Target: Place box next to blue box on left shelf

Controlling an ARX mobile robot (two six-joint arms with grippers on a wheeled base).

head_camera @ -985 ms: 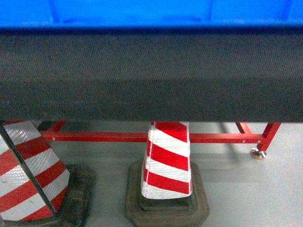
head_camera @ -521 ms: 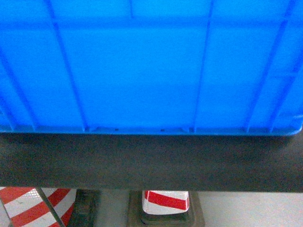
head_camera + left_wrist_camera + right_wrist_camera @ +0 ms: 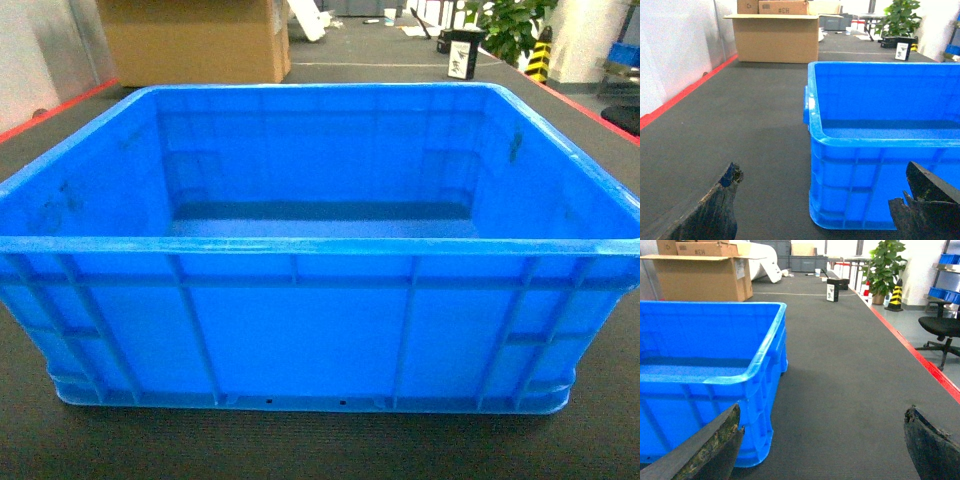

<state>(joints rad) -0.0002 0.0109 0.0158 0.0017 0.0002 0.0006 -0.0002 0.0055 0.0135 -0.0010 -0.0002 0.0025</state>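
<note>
The box (image 3: 310,330), a large bright blue ribbed crate, stands empty on the dark table top (image 3: 300,455) and fills the head view. Neither gripper shows in that view. In the left wrist view my left gripper (image 3: 822,172) is open, level with the box's (image 3: 875,150) near left corner; its right finger (image 3: 922,200) is in front of the box wall. In the right wrist view my right gripper (image 3: 822,412) is open beside the box's (image 3: 705,365) near right corner, its left finger (image 3: 710,445) before the wall. The left shelf and the other blue box are out of view.
An open brown cardboard box (image 3: 777,37) stands at the table's far left end. A small black item (image 3: 833,290) lies far back. A red edge strip (image 3: 920,360) borders the table. Right of it are an office chair (image 3: 942,330), a plant (image 3: 885,267) and a striped cone (image 3: 896,294).
The head view rose from the table's front edge and the striped cones below it, past the box's wall, and now looks over the box's rim into it.
</note>
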